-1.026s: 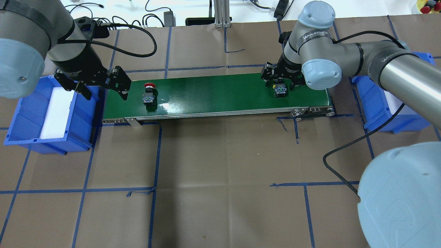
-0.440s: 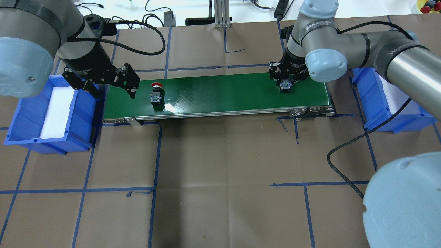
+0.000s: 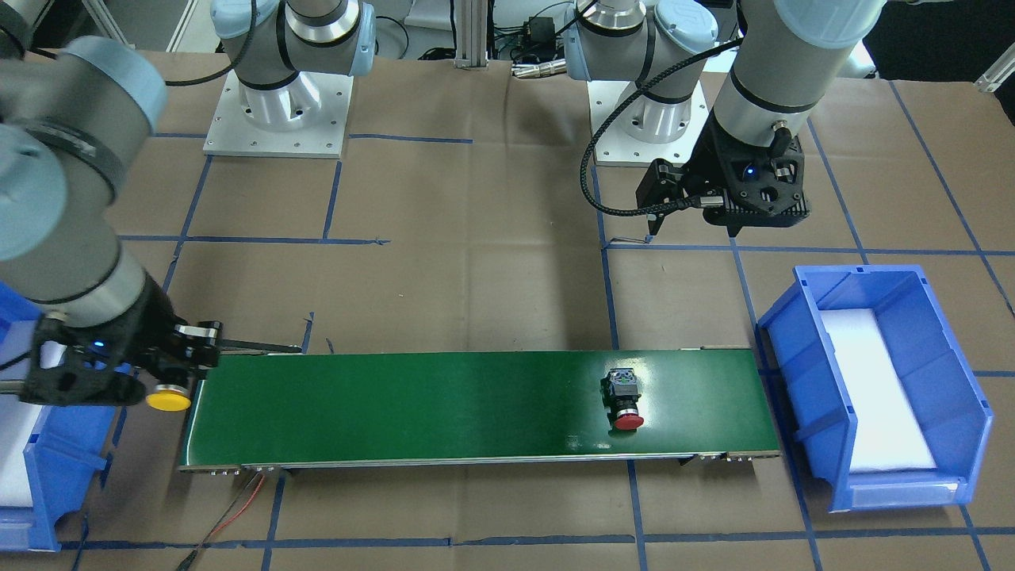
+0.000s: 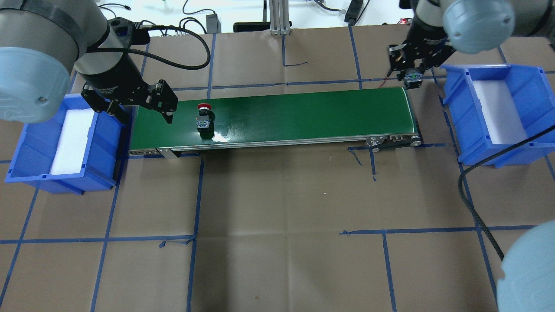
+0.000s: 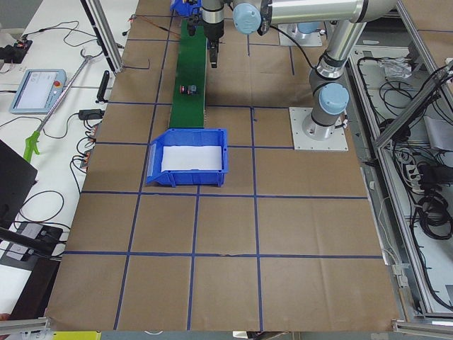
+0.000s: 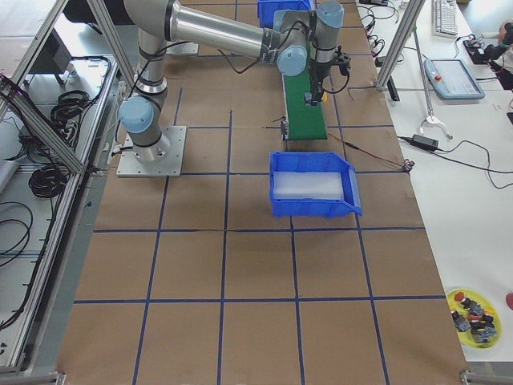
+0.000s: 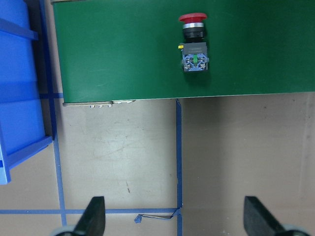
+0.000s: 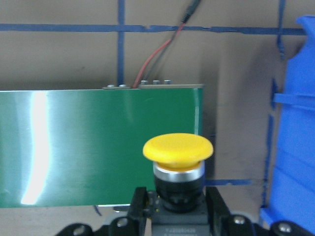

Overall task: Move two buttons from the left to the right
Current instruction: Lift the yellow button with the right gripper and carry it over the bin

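The red button (image 4: 204, 117) lies on its side on the green conveyor belt (image 4: 303, 113), near the belt's left end; it also shows in the left wrist view (image 7: 194, 45). My left gripper (image 4: 139, 113) is open and empty, above the table on the near side of the belt's left end, just left of the red button. My right gripper (image 4: 411, 76) is shut on the yellow button (image 8: 178, 150) and holds it in the air at the belt's far right corner, short of the right blue bin (image 4: 459, 113). The yellow cap also shows in the front-facing view (image 3: 169, 400).
A blue bin with a white foam liner stands at each end of the belt: the left bin (image 4: 106, 149) and the right one. Red and black wires run off the belt's right end (image 8: 157, 54). Brown paper with blue tape lines covers the table.
My right gripper has closed on the yellow button, lifted it off the belt and carried it right and away, toward the right bin. The red button has travelled right along the belt. My left gripper shifted slightly right.
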Controlling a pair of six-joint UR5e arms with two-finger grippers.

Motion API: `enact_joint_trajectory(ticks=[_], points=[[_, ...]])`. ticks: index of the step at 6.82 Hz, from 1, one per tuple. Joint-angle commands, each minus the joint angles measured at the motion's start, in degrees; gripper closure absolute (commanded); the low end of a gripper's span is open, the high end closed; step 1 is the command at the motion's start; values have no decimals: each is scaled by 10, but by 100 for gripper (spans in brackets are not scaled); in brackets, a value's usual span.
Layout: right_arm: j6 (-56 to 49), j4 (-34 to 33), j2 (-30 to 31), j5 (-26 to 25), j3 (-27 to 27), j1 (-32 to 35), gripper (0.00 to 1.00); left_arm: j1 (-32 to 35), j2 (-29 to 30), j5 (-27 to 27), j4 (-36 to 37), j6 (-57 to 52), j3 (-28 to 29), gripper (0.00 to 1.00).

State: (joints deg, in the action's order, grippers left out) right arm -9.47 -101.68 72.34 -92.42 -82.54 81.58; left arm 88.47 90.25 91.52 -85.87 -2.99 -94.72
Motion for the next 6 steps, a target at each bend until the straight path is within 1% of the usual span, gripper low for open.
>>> enact_joint_trajectory(ticks=[1,2,3,4,5,6], points=[[-177,28,26,-4,14,-153,96,0,-4,1,-2,0,0,0],[-226,19,21,0,19,-212,96,0,-4,-1,-2,0,1,0],[-239,-8,3,-3,10,-226,96,1,-6,-1,-4,0,1,0],[-240,-43,-12,-1,-3,-226,96,1,-6,-1,-4,0,1,0],[-240,-77,-13,2,-46,-226,96,1,-5,-1,-3,0,1,0],[-244,-171,-13,2,-108,-226,96,1,-4,-1,-3,0,1,0]])
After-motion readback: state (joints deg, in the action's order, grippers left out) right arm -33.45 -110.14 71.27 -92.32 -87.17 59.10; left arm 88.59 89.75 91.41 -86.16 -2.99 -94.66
